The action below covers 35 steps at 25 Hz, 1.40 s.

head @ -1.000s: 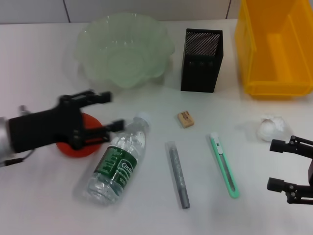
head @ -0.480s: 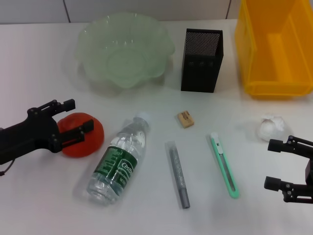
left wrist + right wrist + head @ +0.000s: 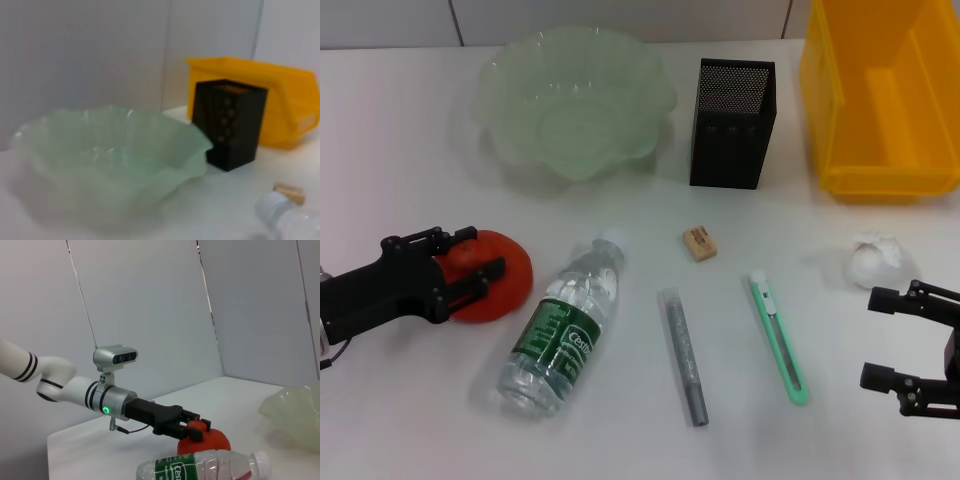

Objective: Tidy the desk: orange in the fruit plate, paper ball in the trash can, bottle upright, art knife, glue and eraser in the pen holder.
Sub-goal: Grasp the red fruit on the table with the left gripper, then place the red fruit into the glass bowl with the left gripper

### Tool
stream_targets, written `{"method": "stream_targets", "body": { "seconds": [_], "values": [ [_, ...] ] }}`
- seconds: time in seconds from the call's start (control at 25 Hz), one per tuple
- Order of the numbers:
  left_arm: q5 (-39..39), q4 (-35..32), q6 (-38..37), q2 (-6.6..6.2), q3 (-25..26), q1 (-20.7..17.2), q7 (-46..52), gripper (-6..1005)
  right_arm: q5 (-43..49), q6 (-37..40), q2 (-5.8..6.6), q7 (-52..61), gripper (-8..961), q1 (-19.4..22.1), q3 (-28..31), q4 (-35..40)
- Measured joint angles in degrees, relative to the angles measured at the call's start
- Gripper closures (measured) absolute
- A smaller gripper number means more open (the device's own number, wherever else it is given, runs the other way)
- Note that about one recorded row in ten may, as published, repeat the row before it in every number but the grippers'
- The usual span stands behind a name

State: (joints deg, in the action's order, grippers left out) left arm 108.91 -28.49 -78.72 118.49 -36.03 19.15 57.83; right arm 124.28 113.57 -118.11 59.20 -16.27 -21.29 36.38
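Note:
The orange (image 3: 510, 277) lies on the table at the left, beside the fallen clear bottle (image 3: 565, 330). My left gripper (image 3: 480, 253) is open and low at the orange's left side, with one finger on each side of the knob on top of it; the right wrist view shows the same (image 3: 194, 427). My right gripper (image 3: 872, 338) is open and empty at the right edge, just below the white paper ball (image 3: 876, 260). The green art knife (image 3: 779, 338), the grey glue stick (image 3: 683, 355) and the eraser (image 3: 699, 243) lie in the middle. The green fruit plate (image 3: 510, 80), black pen holder (image 3: 732, 122) and yellow bin (image 3: 880, 170) stand at the back.
The left wrist view shows the plate (image 3: 105, 150), the pen holder (image 3: 230, 122), the yellow bin (image 3: 292, 112), the eraser (image 3: 289, 192) and the bottle's cap (image 3: 272, 207). The bottle lies close to the right of the orange, cap towards the plate.
My left gripper has drawn back to the left and come down, from over the orange and bottle to straddling the knob on top of the orange. The right gripper has barely moved.

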Motion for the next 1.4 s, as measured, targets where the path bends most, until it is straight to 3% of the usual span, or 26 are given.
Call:
{"method": "stream_targets", "body": {
  "seconds": [0.32,1.04,1.24,1.28,1.4],
  "values": [
    [-0.22,0.07,2.02,0.1,-0.24,-0.2,0.0,693,0.07,0.06,-0.02,2.0,159,-0.44,-0.33,0.47],
    [-2.57,-2.66,-1.72,0.12,-0.03,-0.24,0.7,857,-0.32,-0.3,-0.18,2.14,169,-0.61,0.11,0.54],
    [-10.83,-5.65,-8.41,0.04,-0.07,-0.85,0.99,899,-0.36,-0.07,-0.2,2.15,172,-0.57,0.17,0.54],
    [-14.97,-6.51,-8.83,0.1,-0.6,0.56,1.6,908,-0.36,-0.07,-0.2,2.15,173,-0.57,0.17,0.54],
    [-17.21,-5.76,-8.08,0.13,-1.08,3.71,2.13,927,-0.36,-0.26,-0.19,2.15,175,-0.42,0.24,0.54]
  ]
}}
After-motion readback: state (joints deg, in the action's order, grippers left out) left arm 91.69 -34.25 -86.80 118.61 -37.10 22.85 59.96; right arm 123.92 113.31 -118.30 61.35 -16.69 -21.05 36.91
